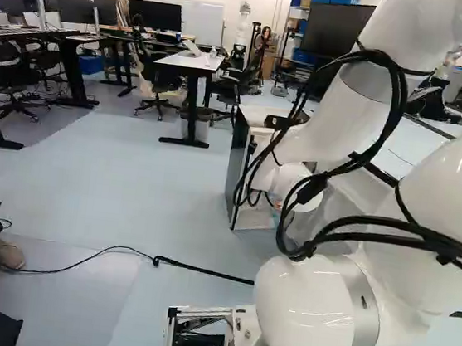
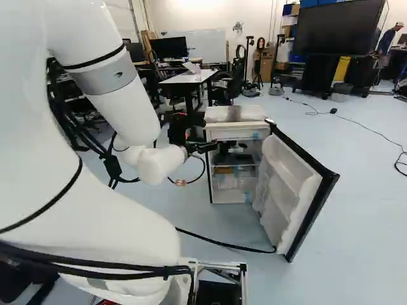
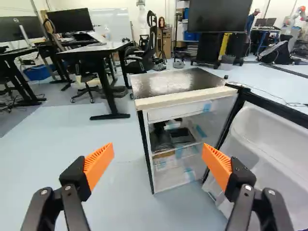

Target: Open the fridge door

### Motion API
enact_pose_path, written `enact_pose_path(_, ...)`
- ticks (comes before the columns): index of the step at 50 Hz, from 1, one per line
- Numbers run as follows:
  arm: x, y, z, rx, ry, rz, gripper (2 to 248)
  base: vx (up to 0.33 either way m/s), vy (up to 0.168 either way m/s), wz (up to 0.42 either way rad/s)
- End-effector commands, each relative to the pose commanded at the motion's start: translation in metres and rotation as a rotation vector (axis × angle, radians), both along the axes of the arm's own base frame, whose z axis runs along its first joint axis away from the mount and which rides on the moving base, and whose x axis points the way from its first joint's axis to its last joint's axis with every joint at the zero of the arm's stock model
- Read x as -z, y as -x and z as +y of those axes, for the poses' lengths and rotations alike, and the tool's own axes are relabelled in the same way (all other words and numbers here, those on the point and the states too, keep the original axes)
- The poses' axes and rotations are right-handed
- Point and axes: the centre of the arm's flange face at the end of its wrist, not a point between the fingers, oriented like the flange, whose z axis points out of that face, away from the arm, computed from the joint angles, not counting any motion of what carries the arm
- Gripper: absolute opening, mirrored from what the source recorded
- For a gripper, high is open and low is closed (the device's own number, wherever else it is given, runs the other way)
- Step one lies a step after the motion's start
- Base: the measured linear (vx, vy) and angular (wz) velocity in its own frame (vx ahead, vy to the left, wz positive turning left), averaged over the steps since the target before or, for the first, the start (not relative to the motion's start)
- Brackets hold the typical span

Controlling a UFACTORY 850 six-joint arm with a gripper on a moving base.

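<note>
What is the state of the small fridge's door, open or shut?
Open. The fridge door stands swung out from the fridge body, with its white inner side and a shelf visible.

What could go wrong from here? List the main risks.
The fridge door already stands wide open, beside the open gripper; a sideways sweep might knock it and swing it.

The floor cable appears to run up to the door's lower edge in the right base view, so it may snag if the door swings or the base drives.

The arm's cables hang in loose loops and could catch on the fridge cabinet as the arm moves.
</note>
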Motion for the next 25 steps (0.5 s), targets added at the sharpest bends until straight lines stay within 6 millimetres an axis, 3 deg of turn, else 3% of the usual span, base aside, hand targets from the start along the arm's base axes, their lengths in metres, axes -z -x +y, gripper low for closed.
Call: enact_pose_path(25, 0.003, 0.024, 0.011, -0.109, 0.017, 0.034, 247, 0.0, 0.0, 0.0)
